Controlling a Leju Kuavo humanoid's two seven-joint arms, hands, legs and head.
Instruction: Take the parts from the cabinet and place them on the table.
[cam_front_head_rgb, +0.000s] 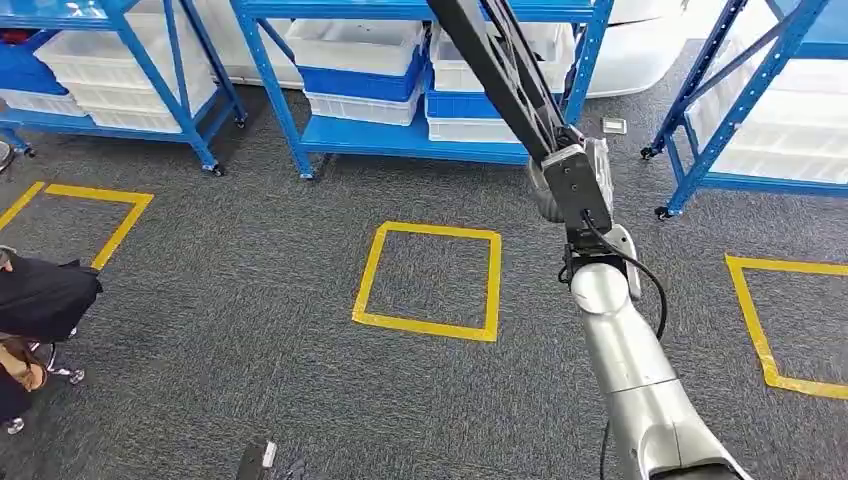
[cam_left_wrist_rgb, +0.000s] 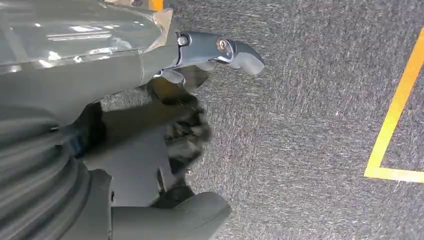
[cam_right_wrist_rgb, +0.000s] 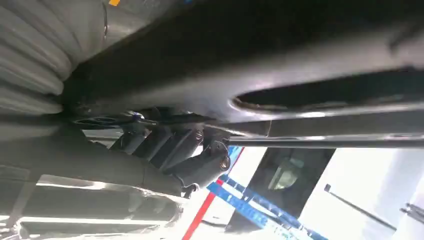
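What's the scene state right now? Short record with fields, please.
right hand: raised ahead of the robot, grips the long dark part
long dark part: slanted, runs up past the head view's top edge
left hand: over the grey carpet, nothing seen in it, fingers blurred
floor: grey carpet with a yellow tape square ahead
blue racks: beyond the square, holding white and blue bins
person: at the left edge of the head view, dark clothing
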